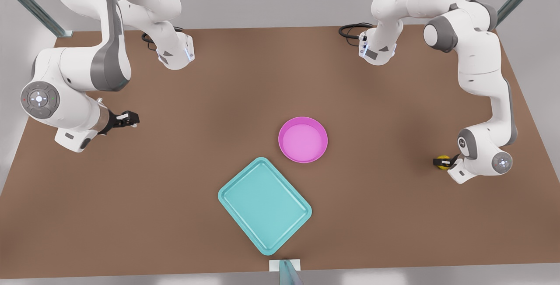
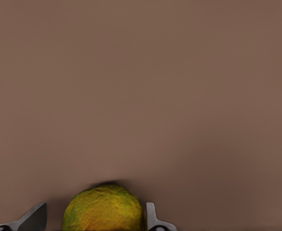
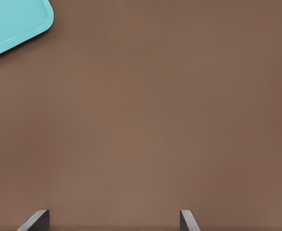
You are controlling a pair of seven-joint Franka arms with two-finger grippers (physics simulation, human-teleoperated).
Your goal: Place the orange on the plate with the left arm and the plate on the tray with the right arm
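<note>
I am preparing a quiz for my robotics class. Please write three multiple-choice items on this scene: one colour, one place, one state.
1. The plate is:
A pink
B teal
C yellow

2. Relative to the tray, the plate lies:
A on it
B beside it, on the table
C under it

3. The left end effector, at the front view's right, is:
A open around the orange
B lifting the plate
C shut on nothing

Answers:
1 A: the dish is bright pink.
2 B: brown table surrounds the plate.
3 A: a finger stands on each side of the orange.

The right end effector waits open at the front view's left.
</note>
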